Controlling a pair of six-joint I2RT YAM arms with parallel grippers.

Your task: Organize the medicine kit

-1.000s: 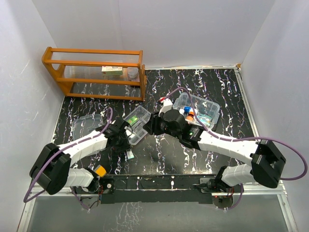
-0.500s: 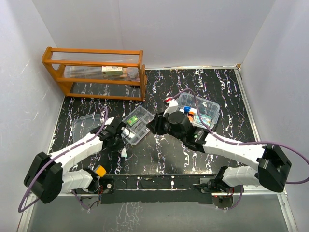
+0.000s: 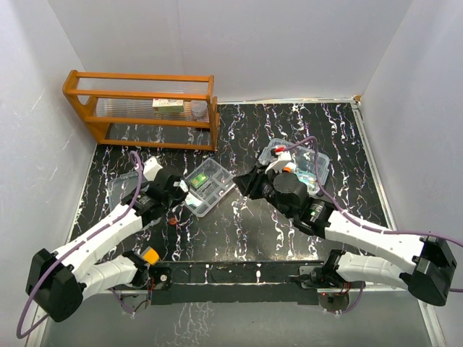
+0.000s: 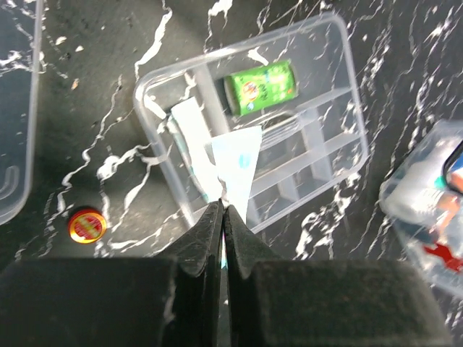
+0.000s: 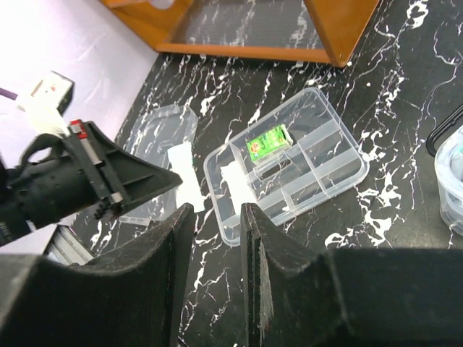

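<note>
The clear divided tray insert (image 3: 210, 188) lies at the table's middle and holds a green packet (image 4: 260, 87) and a white strip (image 4: 192, 134). My left gripper (image 4: 222, 207) is shut on a white and pale blue sachet (image 4: 235, 163), held above the tray's near-left end; it also shows in the top view (image 3: 179, 189). My right gripper (image 5: 215, 217) is open and empty, hovering just right of the tray (image 5: 289, 173), and it shows in the top view (image 3: 251, 181). The clear box (image 3: 318, 160), with several small items inside, sits behind the right arm. The flat clear lid (image 3: 123, 189) lies at the left.
An orange wooden rack (image 3: 145, 108) stands at the back left with a box and a jar on its shelf. A small red and yellow cap (image 4: 87, 225) lies on the table, left of the tray and near the lid.
My left gripper has risen from the table in front of the tray and moved back-left with the sachet. My right gripper has drawn back to the right, away from the tray.
</note>
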